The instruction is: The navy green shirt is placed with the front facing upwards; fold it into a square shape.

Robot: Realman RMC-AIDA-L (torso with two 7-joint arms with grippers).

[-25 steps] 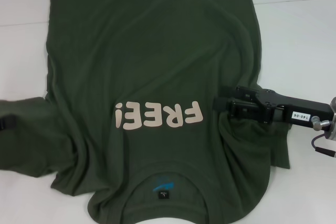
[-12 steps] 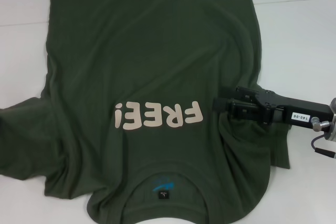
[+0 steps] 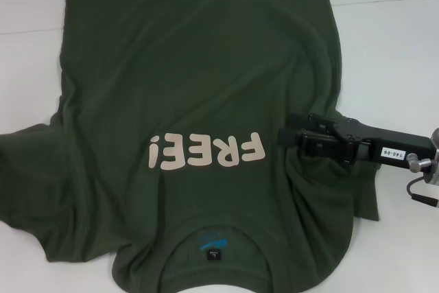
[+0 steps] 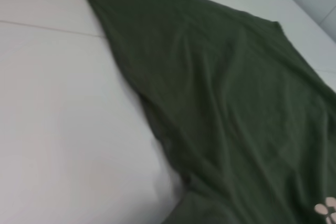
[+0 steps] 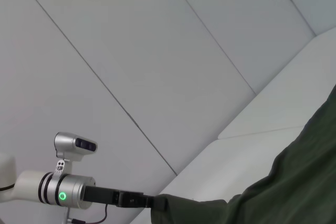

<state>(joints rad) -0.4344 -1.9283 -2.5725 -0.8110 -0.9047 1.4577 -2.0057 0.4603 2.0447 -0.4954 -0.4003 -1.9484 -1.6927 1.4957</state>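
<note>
The navy green shirt point(image 3: 192, 80) lies front up on the white table, its pale "FREE" lettering point(image 3: 206, 152) upside down to me and the collar at the near edge. My right gripper point(image 3: 283, 136) lies low over the bunched right sleeve, open beside the lettering. My left gripper is outside the head view. The right wrist view shows the left gripper point(image 5: 149, 201) at the far end of the shirt point(image 5: 283, 192), shut on the left sleeve's edge. The left sleeve point(image 3: 34, 169) stretches out flat to the left. The left wrist view shows only the shirt's side point(image 4: 236, 103).
The white table point(image 3: 391, 53) shows bare on both sides of the shirt. A pale panelled wall point(image 5: 157, 51) rises behind the left arm point(image 5: 58, 195). The right arm's cable point(image 3: 422, 193) hangs at the right edge.
The left sleeve has been drawn out to the left and lies flatter. The left gripper's tip has left the head view. The right gripper has stayed put.
</note>
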